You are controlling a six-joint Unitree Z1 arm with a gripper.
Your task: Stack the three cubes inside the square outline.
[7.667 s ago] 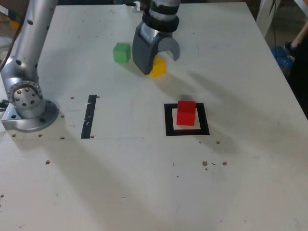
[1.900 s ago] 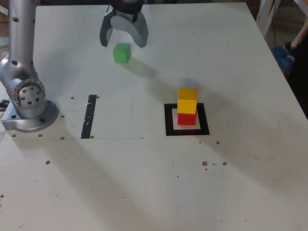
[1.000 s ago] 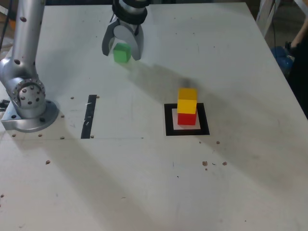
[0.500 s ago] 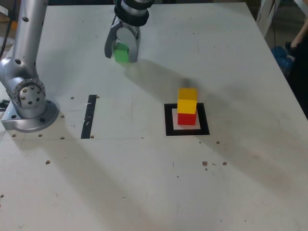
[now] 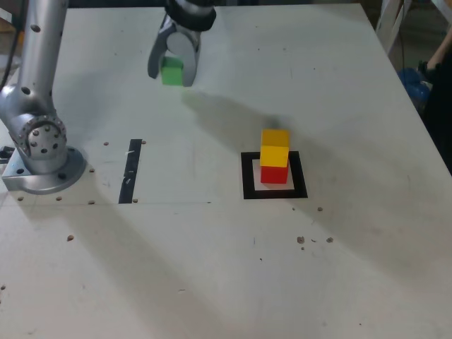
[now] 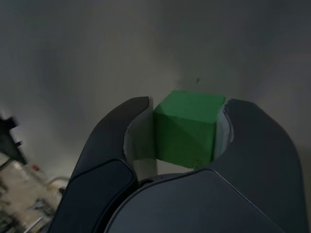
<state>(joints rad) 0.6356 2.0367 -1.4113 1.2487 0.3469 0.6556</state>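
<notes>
The claw [image 5: 171, 69] is clamped on the green cube [image 5: 171, 71] near the far edge of the table [image 5: 212, 268], toward the exterior view's left. The wrist view shows what the outside camera cannot — the dark fingers [image 6: 121, 136] pressed against two opposite sides of the green cube [image 6: 187, 128], with its top face and one front face showing between them. From the exterior view the fingers partly cover the block, and whether it rests on the table or is just off it cannot be told.

The exterior view alone gives the rest of the scene. Well apart from the claw, nearer the camera and toward that view's right, the yellow cube [image 5: 275, 147] sits on the red cube [image 5: 274, 174] — a two-block stack standing inside the square outline [image 5: 246, 176] of black tape. A straight strip of black tape [image 5: 131, 171] lies toward the left, near the arm's round metal base [image 5: 41, 145]. Small dark specks dot the white tabletop.
</notes>
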